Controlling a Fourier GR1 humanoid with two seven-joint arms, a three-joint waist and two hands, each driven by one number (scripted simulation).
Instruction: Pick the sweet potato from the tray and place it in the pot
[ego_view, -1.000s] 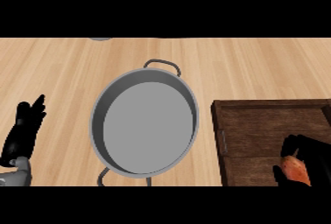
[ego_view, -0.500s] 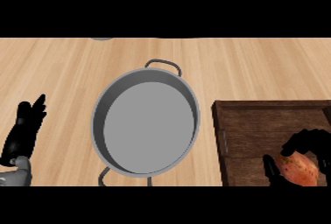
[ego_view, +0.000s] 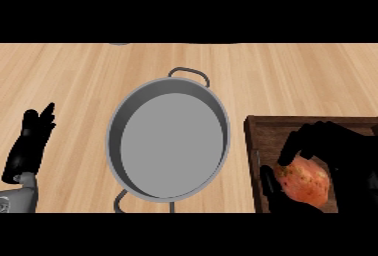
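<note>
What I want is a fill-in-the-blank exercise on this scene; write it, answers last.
1. The robot's ____ hand curls round the sweet potato, over the tray.
2. Inside, the pot is ____.
3. The open left hand rests to the pot's ____.
Answers: right; empty; left.
</note>
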